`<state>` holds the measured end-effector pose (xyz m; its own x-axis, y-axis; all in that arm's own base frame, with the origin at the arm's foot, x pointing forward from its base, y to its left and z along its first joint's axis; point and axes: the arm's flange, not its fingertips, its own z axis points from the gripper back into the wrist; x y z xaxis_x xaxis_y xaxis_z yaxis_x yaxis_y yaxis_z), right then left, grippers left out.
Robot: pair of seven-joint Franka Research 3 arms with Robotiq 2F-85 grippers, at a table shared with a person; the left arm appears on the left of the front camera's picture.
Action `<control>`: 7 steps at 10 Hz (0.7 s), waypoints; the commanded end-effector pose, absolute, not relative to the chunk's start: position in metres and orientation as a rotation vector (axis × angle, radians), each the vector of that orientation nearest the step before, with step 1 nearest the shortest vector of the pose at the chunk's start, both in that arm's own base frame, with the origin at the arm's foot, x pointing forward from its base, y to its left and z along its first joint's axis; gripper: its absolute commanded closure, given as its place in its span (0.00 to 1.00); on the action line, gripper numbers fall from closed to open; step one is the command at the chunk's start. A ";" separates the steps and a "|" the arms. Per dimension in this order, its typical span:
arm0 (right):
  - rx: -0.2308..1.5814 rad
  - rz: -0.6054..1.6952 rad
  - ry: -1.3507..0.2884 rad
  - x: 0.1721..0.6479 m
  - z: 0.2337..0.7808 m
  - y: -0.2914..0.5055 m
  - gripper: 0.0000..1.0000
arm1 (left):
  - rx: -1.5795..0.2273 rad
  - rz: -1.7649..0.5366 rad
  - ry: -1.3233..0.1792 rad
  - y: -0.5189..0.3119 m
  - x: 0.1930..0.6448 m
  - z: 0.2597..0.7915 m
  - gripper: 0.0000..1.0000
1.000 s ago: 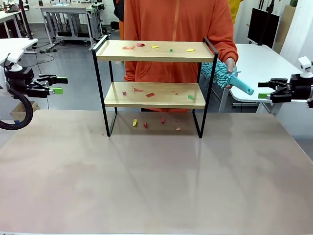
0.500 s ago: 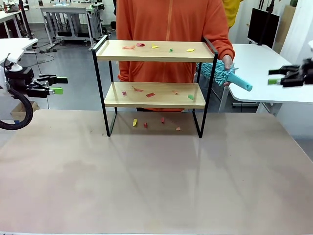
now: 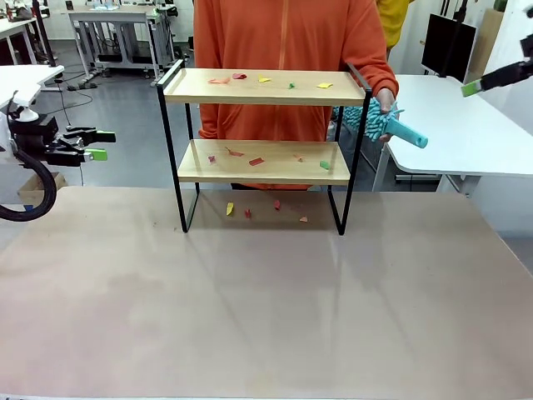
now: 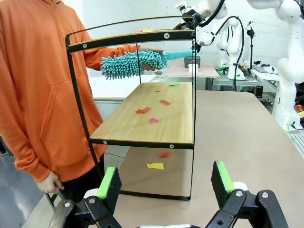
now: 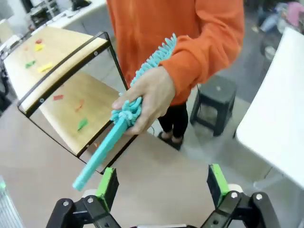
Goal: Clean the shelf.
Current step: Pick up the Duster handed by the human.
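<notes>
The right claw (image 5: pixel 161 183) gapes wide and empty. Just ahead, the duster (image 5: pixel 100 153) slants handle-first toward it from a person's hand (image 5: pixel 147 97). The shelf (image 5: pixel 64 118) stands beyond on the worktop (image 5: pixel 33 166). The left claw (image 4: pixel 164 183), equally wide and empty, looks farther away.

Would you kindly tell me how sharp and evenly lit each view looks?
Front view: even light, sharp, faint sheen on the table near the shelf. Left wrist view: sharp, but the lens bows the shelf's frame. Right wrist view: softer, the hand and duster slightly blurred.
</notes>
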<state>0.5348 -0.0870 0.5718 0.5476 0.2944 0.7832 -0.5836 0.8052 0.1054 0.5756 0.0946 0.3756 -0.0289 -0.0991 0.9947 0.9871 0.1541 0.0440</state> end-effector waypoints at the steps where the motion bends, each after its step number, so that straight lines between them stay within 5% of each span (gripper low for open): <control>1: 0.306 0.448 -0.728 0.515 0.576 -0.047 0.00 | -1.002 -1.169 -1.233 0.095 0.575 0.376 0.00; 7: 0.302 0.483 -0.779 0.519 0.580 -0.044 0.00 | -1.002 -1.169 -1.233 0.095 0.575 0.376 0.00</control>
